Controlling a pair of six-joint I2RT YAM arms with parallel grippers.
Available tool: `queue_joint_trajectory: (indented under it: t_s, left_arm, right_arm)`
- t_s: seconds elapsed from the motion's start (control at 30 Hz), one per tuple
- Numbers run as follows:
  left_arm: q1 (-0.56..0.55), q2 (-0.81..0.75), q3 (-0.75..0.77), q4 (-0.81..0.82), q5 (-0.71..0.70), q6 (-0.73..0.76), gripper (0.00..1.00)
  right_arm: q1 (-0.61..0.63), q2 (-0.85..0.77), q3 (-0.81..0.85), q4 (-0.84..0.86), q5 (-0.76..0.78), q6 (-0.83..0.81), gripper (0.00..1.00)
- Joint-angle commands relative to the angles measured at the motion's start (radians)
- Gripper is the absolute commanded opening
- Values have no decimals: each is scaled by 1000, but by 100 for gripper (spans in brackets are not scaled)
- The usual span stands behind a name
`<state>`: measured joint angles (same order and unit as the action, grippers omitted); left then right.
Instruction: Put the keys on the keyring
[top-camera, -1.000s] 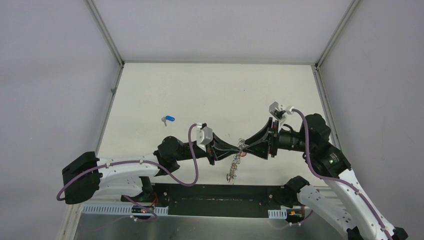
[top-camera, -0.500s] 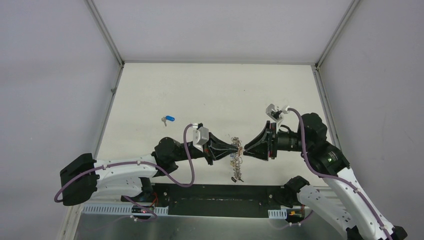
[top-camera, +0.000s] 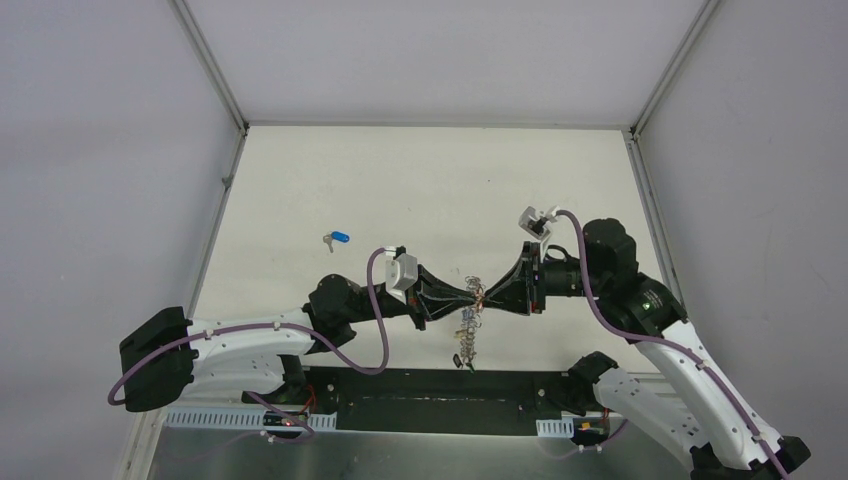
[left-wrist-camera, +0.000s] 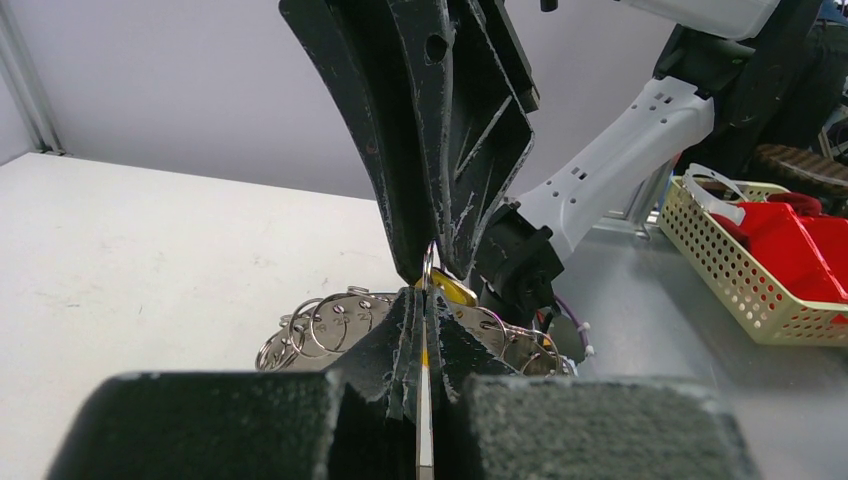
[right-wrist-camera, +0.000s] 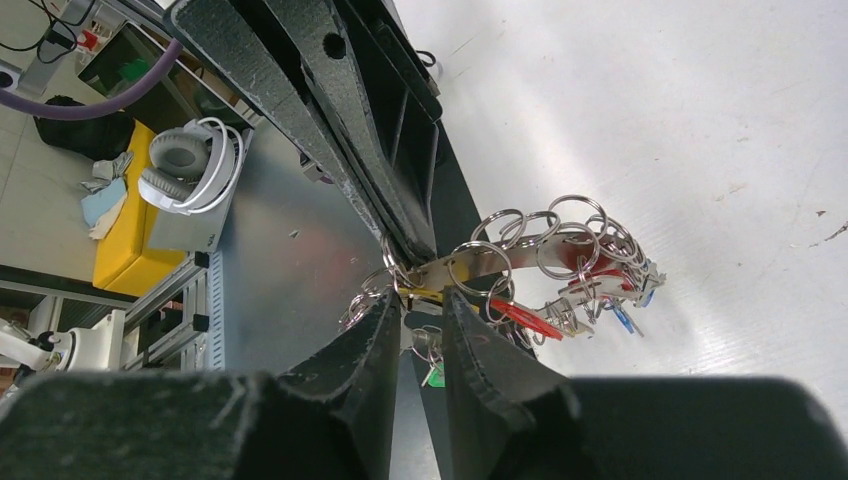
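The keyring (top-camera: 468, 322), a silvery band strung with small rings and tagged keys, hangs above the table between my two grippers. My left gripper (top-camera: 468, 296) is shut on the band, whose flat face shows behind its fingertips (left-wrist-camera: 405, 340), with a yellow tag (left-wrist-camera: 456, 290) at the tips. My right gripper (top-camera: 486, 296) meets it tip to tip. Its fingers (right-wrist-camera: 375, 330) stand a narrow gap apart around the yellow tag (right-wrist-camera: 428, 294). The rings (right-wrist-camera: 545, 245), a red tag (right-wrist-camera: 525, 318) and a green tag (right-wrist-camera: 432, 375) hang there. One blue-tagged key (top-camera: 337, 238) lies alone on the table.
The white table (top-camera: 430, 180) has grey walls on three sides. A black and metal ledge (top-camera: 400, 400) runs along the near edge under the hanging keys. Off the table stand a yellow basket (left-wrist-camera: 760, 290) and headphones (right-wrist-camera: 190, 165).
My right arm has moved left towards the left gripper and its jaws have narrowed. The hanging bunch has swung and now dangles straighter below the fingertips. The blue-tagged key has not moved.
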<state>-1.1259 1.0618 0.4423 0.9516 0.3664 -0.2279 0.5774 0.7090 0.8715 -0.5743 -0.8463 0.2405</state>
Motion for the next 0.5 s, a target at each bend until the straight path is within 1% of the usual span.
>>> queue_joint_trajectory:
  t_s: [0.0,0.27,0.47]
  left_arm:
    - [-5,-26,18,75,-10,-14,0]
    - [-5,-29,13,69,-18,-10,0]
    - [-5,-28,15,72,-17,-8,0]
  right_arm:
    - [-7,-9,52,15,-7,-30,22]
    - [-7,-37,34,-10,3,-46,0]
    - [-7,-34,18,-41,1,-69,0]
